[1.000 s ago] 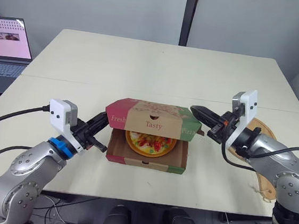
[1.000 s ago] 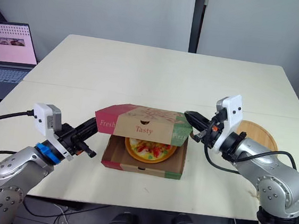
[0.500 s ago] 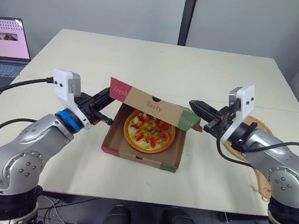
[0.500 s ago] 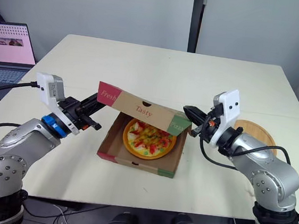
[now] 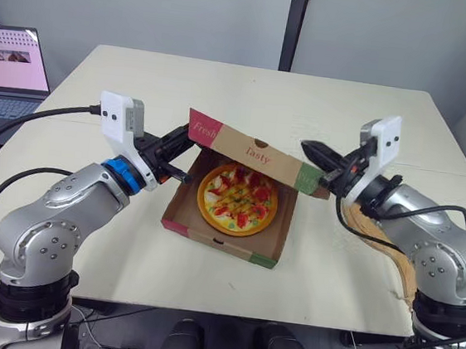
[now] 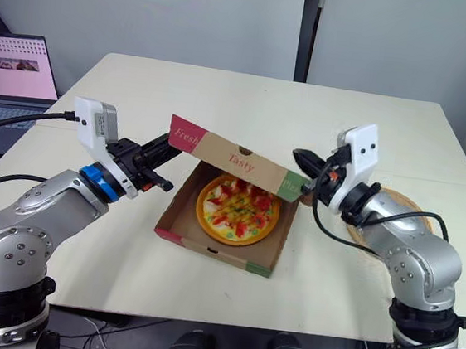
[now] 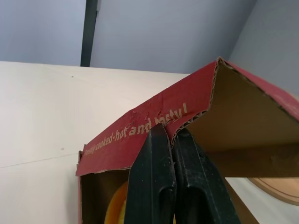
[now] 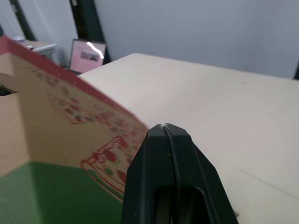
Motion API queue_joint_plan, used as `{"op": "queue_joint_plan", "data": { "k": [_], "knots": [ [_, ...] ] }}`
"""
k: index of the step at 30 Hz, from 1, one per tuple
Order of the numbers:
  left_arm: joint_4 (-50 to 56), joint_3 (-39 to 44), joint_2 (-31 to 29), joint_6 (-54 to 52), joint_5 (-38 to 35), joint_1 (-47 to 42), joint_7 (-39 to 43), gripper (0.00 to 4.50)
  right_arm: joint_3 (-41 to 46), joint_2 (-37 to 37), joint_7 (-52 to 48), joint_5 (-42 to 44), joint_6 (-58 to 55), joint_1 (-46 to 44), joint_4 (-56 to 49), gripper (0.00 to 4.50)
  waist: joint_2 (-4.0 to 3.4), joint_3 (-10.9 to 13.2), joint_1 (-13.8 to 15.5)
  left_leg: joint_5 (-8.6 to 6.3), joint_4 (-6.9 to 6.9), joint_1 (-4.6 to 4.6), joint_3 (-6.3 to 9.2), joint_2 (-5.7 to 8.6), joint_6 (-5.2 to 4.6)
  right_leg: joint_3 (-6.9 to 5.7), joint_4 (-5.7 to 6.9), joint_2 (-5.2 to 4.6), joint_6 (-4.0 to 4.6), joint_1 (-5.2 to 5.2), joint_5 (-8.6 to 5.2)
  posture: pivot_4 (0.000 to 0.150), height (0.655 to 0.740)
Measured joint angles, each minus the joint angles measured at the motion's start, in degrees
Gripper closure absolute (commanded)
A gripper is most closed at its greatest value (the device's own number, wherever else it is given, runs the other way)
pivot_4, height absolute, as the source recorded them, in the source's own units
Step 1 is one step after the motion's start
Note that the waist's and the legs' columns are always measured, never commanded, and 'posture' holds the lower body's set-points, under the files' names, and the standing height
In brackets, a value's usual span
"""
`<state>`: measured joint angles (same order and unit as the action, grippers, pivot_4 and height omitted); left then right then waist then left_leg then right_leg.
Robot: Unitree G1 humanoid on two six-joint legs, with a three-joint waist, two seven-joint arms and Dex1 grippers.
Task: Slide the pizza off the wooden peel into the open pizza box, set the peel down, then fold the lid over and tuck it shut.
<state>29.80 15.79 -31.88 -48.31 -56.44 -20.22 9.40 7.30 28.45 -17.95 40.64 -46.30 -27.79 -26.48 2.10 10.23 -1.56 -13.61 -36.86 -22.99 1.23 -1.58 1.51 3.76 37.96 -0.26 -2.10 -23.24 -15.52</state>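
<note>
**Over the box: lid half folded, one gripper at each end**

Near the desk's front edge, midway along it, the pizza already lies flat inside the box, so the sliding step looks done. The peel is down on the desk toward the right edge, beneath your right arm and well out of the lid's path.

What you are handling now is the lid. It hangs at a slant above the far side of the box, printed face toward you, not yet down over the pizza. Your left gripper is at its red corner; in the left wrist view the fingers are pressed together with the cardboard edge caught between them, so that end is pinched. Your right gripper sits at the green corner, fingers closed tight against each other. They lie alongside the cardboard, and none of it is trapped between them.

Holding both ends would make sense: it would keep the lid level so it should swing down squarely. Bring both corners forward and down together. If one leads, the lid is likely to twist, or the light box may skid on the desk.
</note>
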Motion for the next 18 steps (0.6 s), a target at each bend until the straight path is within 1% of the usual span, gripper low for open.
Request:
{"op": "queue_joint_plan", "data": {
  "k": [1,3,5,6,10,13,16,18],
  "knots": [
    [0.0,0.0,0.0,0.0,0.3,0.5,0.0,4.5,1.2,0.6,-0.1,-0.9,1.2,0.9,0.0,3.9,0.0,0.0,0.1,0.0,0.01,-0.01,0.01,0.0,0.0,-0.01,-0.02,-0.01,0.0,0.0,0.0,0.15,0.7344],
    [-0.1,0.0,-0.1,0.0,0.6,0.8,0.1,4.5,3.8,1.9,-0.7,-2.2,3.4,4.5,-0.2,3.24,0.01,0.0,0.4,0.0,0.01,-0.05,0.03,-0.01,0.0,-0.01,-0.06,-0.05,0.02,0.0,0.01,0.15,0.7344],
    [-0.5,0.1,-0.3,0.0,0.7,0.5,0.1,4.5,6.0,3.4,-1.5,-3.3,4.5,9.5,-0.7,2.48,0.02,0.0,0.5,0.0,0.02,-0.06,0.01,0.0,0.0,0.0,-0.07,-0.06,0.01,0.01,0.01,0.15,0.7344],
    [-1.0,0.3,-0.4,0.0,0.9,0.1,0.1,4.5,6.7,4.3,-2.1,-3.7,4.7,13.0,-1.5,2.18,0.02,0.0,0.6,0.0,0.01,-0.05,-0.02,0.0,0.0,0.02,-0.06,-0.06,0.01,0.0,0.0,0.15,0.7344],
    [-2.9,0.4,-0.7,-0.1,1.1,-2.2,0.4,4.5,5.1,6.5,-4.3,-5.1,4.7,22.3,-7.2,0.75,0.0,0.0,0.0,0.0,0.0,0.04,-0.06,-0.02,0.0,0.06,0.02,0.04,-0.25,0.0,-0.15,0.15,0.7344],
    [-3.8,0.3,-1.2,-0.2,1.1,-3.6,1.4,4.5,3.0,5.8,-3.5,-5.8,4.6,23.4,-10.9,0.75,-0.02,0.0,-0.6,0.0,0.0,0.14,-0.07,-0.08,0.01,0.15,0.08,0.14,-0.18,0.0,-0.1,0.15,0.7344],
    [-5.0,0.3,-1.3,-0.4,1.1,-4.6,1.6,4.5,1.1,4.5,-1.8,-6.9,4.5,23.4,-13.4,0.75,-0.01,0.0,-0.4,0.0,-0.02,0.11,-0.07,-0.07,0.01,0.09,0.06,0.14,-0.19,0.0,-0.1,0.15,0.7344],
    [-6.2,0.2,-1.5,-0.6,1.3,-5.3,1.9,4.5,-0.7,0.6,1.4,-7.5,3.6,22.2,-14.5,0.75,-0.01,0.0,-0.3,0.01,-0.02,0.06,-0.06,-0.06,0.01,0.08,0.04,0.14,-0.19,-0.02,-0.1,0.15,0.7344]
  ]
}}
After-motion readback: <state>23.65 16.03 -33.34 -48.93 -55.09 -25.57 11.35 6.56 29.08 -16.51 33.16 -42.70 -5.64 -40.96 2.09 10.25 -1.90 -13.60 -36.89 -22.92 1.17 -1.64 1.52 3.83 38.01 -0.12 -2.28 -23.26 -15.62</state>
